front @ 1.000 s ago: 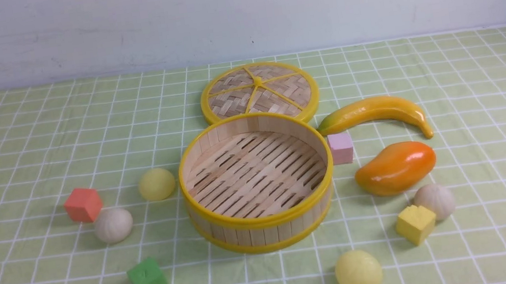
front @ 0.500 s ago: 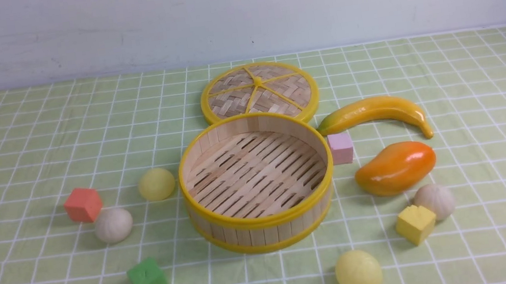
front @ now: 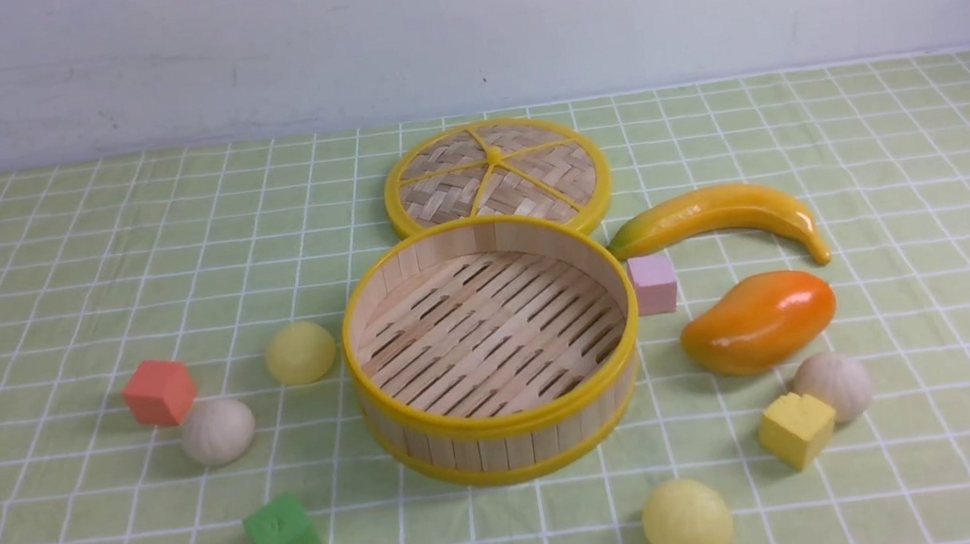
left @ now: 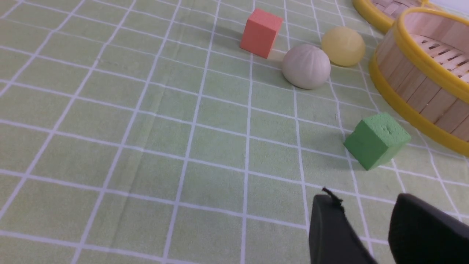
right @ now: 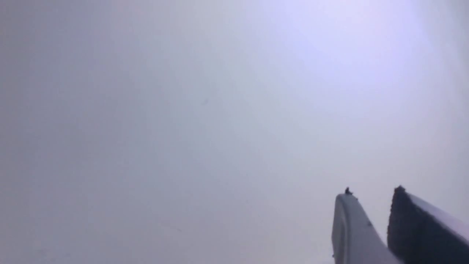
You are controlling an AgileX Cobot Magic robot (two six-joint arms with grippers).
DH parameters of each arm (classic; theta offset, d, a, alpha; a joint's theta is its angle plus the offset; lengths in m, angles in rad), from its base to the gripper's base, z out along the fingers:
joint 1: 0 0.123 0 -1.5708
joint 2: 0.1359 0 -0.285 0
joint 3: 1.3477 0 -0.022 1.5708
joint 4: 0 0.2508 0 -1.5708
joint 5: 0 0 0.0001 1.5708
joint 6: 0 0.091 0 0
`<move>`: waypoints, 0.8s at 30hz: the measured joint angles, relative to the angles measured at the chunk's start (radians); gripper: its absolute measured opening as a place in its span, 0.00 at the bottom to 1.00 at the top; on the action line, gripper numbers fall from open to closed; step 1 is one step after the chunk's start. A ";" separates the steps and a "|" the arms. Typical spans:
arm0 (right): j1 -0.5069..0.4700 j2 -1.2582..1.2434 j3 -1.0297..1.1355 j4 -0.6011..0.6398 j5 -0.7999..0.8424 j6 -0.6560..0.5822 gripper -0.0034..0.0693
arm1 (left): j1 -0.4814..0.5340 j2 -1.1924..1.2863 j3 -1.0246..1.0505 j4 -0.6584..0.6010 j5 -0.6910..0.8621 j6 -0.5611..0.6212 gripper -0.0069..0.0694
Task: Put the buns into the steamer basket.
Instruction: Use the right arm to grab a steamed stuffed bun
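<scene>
The basket (front: 506, 445) sits in the middle of the tabletop (front: 21, 280). Nothing is in it. The lid (front: 495, 177) lies flat just behind the basket.

All four buns are outside the basket. The left yellow bun (front: 300, 352) is just beside the basket on its left. The left white bun (front: 217, 431) is farther left of the basket, with a red cube (front: 159, 392) close by it. The front yellow bun (front: 687, 521) is in front of the basket, a bit to the right. The right white bun (front: 833, 386) is well to the right of the basket, and a yellow cube (front: 797, 428) sits right against it.

A pink cube (front: 654, 282) is right next to the basket's right side. A banana (front: 720, 218) and a mango (front: 759, 321) lie right of the basket. A green cube (front: 283, 535) is in front of the basket, to the left.

The left pincer (left: 366, 205) hangs low over the tabletop near the green cube. Its jaws are a little apart and hold nothing. The right pincer (right: 372, 194) points at a blank pale wall (right: 183, 110), its jaws a little apart and holding nothing.
</scene>
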 joint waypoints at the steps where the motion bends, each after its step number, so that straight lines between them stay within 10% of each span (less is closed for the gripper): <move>1: 0.000 0.000 -0.012 -0.001 0.007 0.001 0.28 | 0.000 0.000 0.000 0.000 0.000 0.000 0.40; 12: 0.000 0.499 -0.654 -0.073 0.611 0.004 0.29 | 0.000 0.000 0.000 0.000 0.000 0.000 0.40; 24: 0.000 0.866 -0.675 -0.093 0.699 -0.016 0.31 | 0.000 0.000 0.000 0.000 0.000 0.000 0.40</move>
